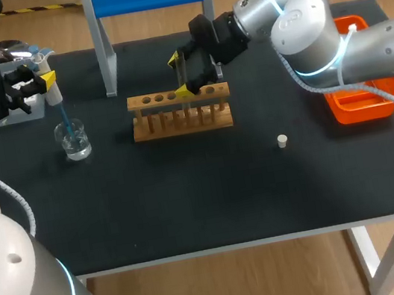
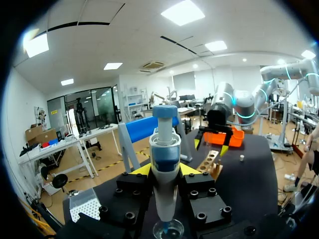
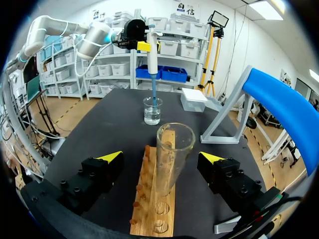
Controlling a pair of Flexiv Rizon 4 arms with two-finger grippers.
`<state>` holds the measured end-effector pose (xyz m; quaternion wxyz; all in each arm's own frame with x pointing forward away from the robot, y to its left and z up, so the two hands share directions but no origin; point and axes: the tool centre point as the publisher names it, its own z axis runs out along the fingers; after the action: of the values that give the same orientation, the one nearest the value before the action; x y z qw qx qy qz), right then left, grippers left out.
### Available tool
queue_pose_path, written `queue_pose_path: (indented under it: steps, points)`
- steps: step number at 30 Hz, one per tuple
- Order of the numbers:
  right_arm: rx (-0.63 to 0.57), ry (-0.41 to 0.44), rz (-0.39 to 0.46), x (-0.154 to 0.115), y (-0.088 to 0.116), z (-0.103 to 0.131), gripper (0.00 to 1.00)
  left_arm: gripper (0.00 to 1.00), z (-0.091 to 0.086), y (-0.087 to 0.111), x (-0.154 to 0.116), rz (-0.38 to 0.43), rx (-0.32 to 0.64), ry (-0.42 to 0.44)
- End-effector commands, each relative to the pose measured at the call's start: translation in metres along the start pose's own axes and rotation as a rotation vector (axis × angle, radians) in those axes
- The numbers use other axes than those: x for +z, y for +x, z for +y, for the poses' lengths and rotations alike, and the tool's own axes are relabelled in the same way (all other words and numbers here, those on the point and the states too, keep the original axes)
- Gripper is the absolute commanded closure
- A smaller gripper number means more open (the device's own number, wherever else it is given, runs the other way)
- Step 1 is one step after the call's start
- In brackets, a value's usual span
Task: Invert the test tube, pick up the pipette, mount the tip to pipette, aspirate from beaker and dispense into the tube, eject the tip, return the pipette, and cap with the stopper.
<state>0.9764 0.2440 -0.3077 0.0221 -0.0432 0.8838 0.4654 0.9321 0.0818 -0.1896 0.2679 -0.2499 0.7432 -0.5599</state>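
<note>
Clamped in the left gripper (image 2: 167, 169), the pipette (image 2: 164, 149) is pointing straight down, both fingers pressing on its body from two sides. Its blue tip (image 1: 64, 124) is already mounted and is dipping into the beaker (image 1: 75, 141), which is sitting at the left of the head frame on the black table (image 1: 192, 209). I am judging that the aspirating step is in hand; whether liquid is being drawn up at this instant is not something the views are showing.

At the upper middle of the head frame, the right gripper (image 3: 160, 157) is hanging over the wooden rack (image 3: 152, 209) with its fingers spread wide. The test tube (image 3: 173, 154) is standing upright in the rack between them, mouth up, with neither finger touching it.

The stopper (image 1: 282, 141) is lying alone right of the frame's middle, well apart from the rack, so capping is not yet done.

Next, the left arm is probably going to need a straight lift to clear the beaker's rim, then a carry across to the tube's mouth. The tip is narrow and so is the tube, so the lining-up is calling for care before dispensing.
</note>
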Motion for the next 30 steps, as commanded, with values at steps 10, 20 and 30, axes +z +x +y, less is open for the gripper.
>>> queue_pose_path:
  steps: [10,20,30]
  points:
    - [-0.002,0.016,0.003,-0.0012,-0.0016,0.0003,0.00,1.00,-0.0003,0.0003,-0.0003,-0.002,0.000,0.000]
    - [-0.002,0.016,0.003,-0.0012,-0.0016,0.0003,0.00,1.00,-0.0003,0.0003,-0.0003,-0.002,0.000,0.000]
    - [-0.002,0.016,0.003,-0.0012,-0.0016,0.0003,0.00,1.00,-0.0049,0.0026,-0.0035,-0.008,0.019,0.009]
